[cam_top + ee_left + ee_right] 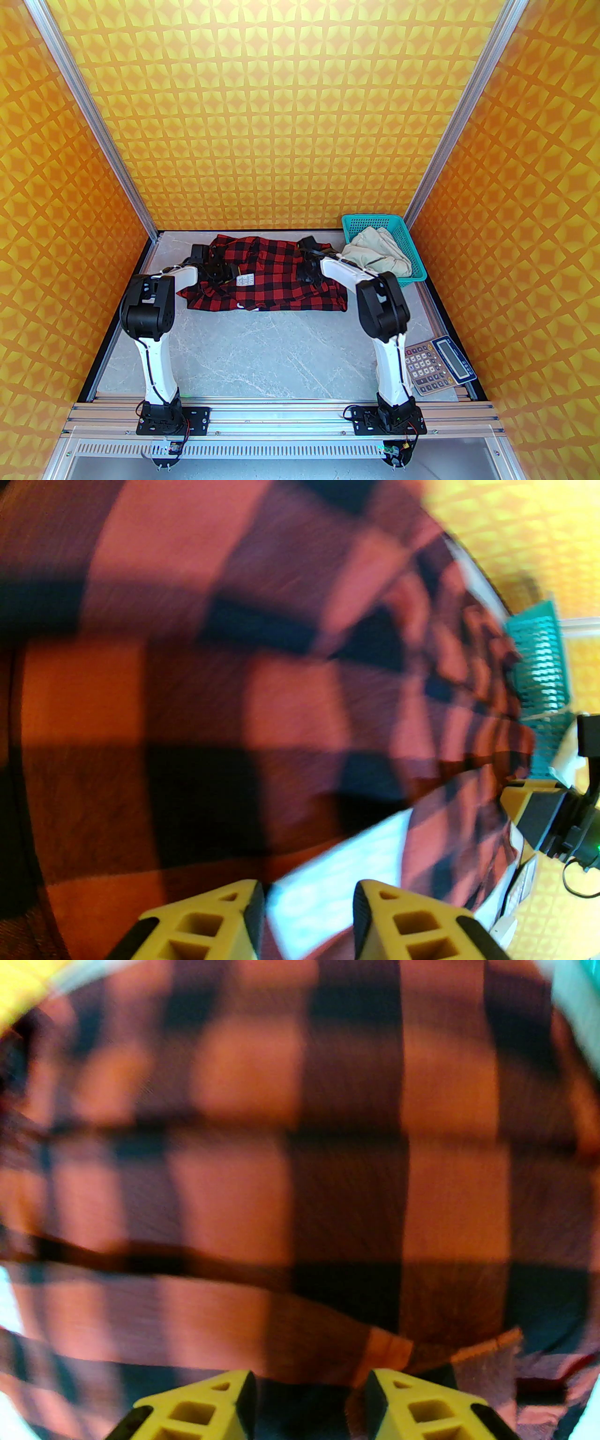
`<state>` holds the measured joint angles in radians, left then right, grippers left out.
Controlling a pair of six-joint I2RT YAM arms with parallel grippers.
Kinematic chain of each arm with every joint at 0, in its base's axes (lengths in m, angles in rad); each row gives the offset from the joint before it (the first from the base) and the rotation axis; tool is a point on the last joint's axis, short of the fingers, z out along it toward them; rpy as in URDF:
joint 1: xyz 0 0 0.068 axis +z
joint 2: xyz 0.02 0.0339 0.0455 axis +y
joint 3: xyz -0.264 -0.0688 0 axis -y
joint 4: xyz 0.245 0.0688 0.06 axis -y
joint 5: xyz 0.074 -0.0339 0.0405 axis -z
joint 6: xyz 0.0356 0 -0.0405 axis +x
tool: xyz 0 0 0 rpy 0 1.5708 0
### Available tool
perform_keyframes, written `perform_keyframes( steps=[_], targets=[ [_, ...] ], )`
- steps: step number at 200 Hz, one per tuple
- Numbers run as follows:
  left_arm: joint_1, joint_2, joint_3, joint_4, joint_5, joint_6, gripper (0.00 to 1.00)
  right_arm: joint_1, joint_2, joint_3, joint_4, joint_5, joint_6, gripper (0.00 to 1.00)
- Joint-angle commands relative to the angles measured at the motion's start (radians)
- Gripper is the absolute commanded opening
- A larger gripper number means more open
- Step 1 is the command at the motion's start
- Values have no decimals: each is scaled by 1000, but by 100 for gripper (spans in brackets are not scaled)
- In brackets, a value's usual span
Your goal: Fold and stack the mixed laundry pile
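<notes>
Checked shirt (272,276) just under left hand (307,902) and right hand (309,1391) (both agape)

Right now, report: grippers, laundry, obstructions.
Open: left gripper, right gripper, both over checked shirt. Shirt spread out; trousers in basket. Near right edge: calculator, apart from laundry.

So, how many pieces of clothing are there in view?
2. The checked shirt lies spread on the table near the back; the cream trousers sit bunched in the teal basket. Others may be hidden underneath.
</notes>
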<state>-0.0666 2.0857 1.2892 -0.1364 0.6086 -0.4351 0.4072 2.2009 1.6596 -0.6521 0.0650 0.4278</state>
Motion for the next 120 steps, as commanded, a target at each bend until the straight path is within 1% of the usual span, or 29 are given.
perform_keyframes(
  steps=[1,42,69,97,120],
  targets=[
    [-2,-70,-132,-5,-67,-58,36,-3,-34,-83,-51,-33,-14,44],
    [-2,-249,-390,17,-105,-98,35,-4,-148,-334,14,-79,23,44],
    [-3,-391,-540,16,-113,-126,35,21,-257,-488,57,-102,56,43],
    [-8,-513,-658,-7,-115,-141,36,61,-357,-640,95,-106,92,43],
    [-8,-598,-722,-42,-124,-146,36,85,-417,-750,131,-101,123,43]
  ],
)
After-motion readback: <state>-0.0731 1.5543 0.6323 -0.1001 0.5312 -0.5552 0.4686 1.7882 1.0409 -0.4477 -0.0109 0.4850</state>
